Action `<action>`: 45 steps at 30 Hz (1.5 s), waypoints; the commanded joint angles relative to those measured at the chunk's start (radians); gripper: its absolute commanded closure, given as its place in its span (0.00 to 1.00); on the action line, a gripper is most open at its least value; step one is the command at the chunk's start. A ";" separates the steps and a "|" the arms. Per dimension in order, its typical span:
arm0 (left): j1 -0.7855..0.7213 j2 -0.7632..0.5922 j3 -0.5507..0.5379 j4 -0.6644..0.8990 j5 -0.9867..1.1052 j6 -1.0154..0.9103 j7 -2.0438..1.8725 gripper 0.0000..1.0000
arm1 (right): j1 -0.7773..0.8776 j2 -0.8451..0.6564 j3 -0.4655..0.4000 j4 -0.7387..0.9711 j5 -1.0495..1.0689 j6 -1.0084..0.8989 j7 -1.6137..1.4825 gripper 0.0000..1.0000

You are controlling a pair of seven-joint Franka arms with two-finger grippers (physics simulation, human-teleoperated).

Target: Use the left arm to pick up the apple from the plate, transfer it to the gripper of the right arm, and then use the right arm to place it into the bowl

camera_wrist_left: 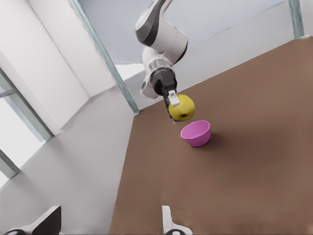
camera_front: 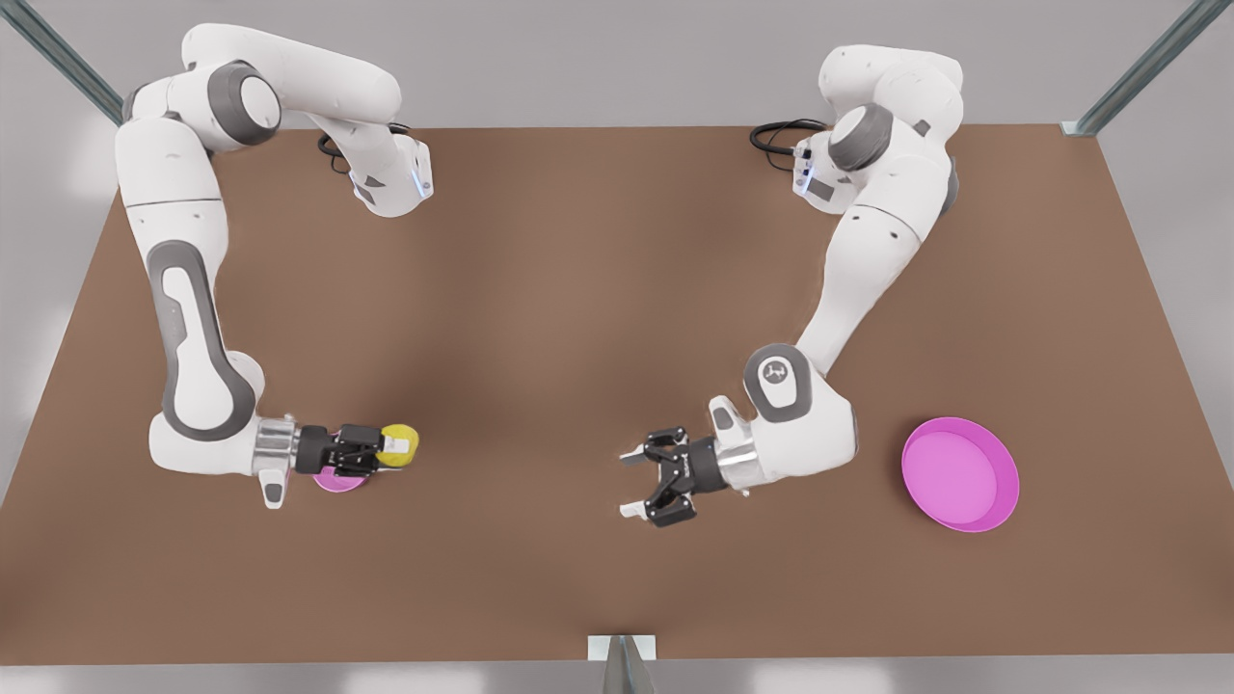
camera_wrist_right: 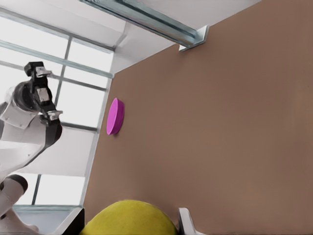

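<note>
**Apple in the right gripper, hanging just off the bowl**

The right gripper (camera_front: 393, 447) reaches out level over the table (camera_front: 578, 289) at the front view's left. Its fingers are closed on the apple (camera_front: 405, 440), one on each side. The right wrist view shows the yellow-green fruit (camera_wrist_right: 129, 218) sitting close between the fingers.

Holding it from the side keeps the apple's underside free, which suits a drop. The bowl (camera_front: 337, 480) stands under the gripper's body, and the apple hangs a little beyond it toward the table's middle. In the left wrist view the apple (camera_wrist_left: 182, 107) is clear of the bowl (camera_wrist_left: 195, 133), above its rim and apart from it. I judge the handover done and the placing at hand, with a small pull back needed to centre the apple.

Farther off, the left gripper (camera_front: 631, 483) waits with its fingers spread wide and nothing in them. Beyond it, at the front view's right, the plate (camera_front: 1007, 492) lies bare.
</note>
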 commanded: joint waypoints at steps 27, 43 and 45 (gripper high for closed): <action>0.119 -0.616 0.483 -0.380 0.674 -0.621 -2.540 0.00 | -0.075 0.061 -0.015 0.013 -0.515 0.245 0.002 0.25; 0.107 -0.581 0.480 -0.361 0.679 -0.625 -2.362 0.00 | 0.180 -0.537 -0.209 0.162 -1.000 -0.344 0.633 0.00; 0.107 -0.581 0.480 -0.361 0.677 -0.651 -2.357 0.00 | 0.351 -0.603 -0.437 0.067 -0.930 -0.358 0.683 0.00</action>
